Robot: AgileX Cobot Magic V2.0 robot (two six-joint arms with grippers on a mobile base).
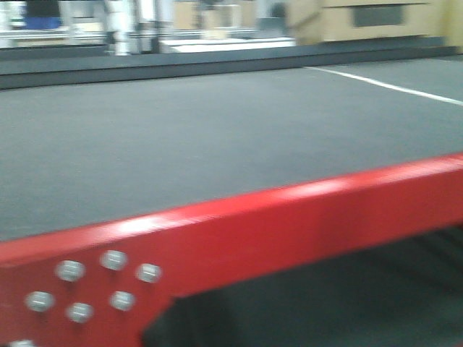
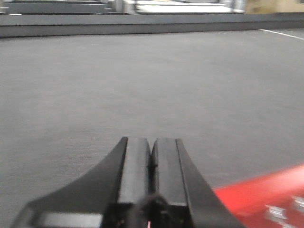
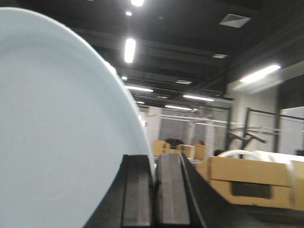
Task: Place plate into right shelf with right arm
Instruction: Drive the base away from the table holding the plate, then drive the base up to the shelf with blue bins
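The plate [image 3: 52,128], pale bluish white, fills the left half of the right wrist view, held on edge and raised in the air. My right gripper [image 3: 154,159] is shut on its rim, one finger on each side. In the left wrist view my left gripper [image 2: 151,142] is shut with nothing between its fingers, low over the grey mat [image 2: 142,76] of the workbench. The right shelf is out of view. Neither gripper shows in the front view.
A red-framed workbench [image 1: 239,224] with a grey top [image 1: 181,137] lies straight ahead, bolts at its left corner. Cardboard boxes [image 3: 251,183] and ceiling lights [image 3: 129,50] show behind the plate. More benches and boxes [image 1: 376,22] stand far back.
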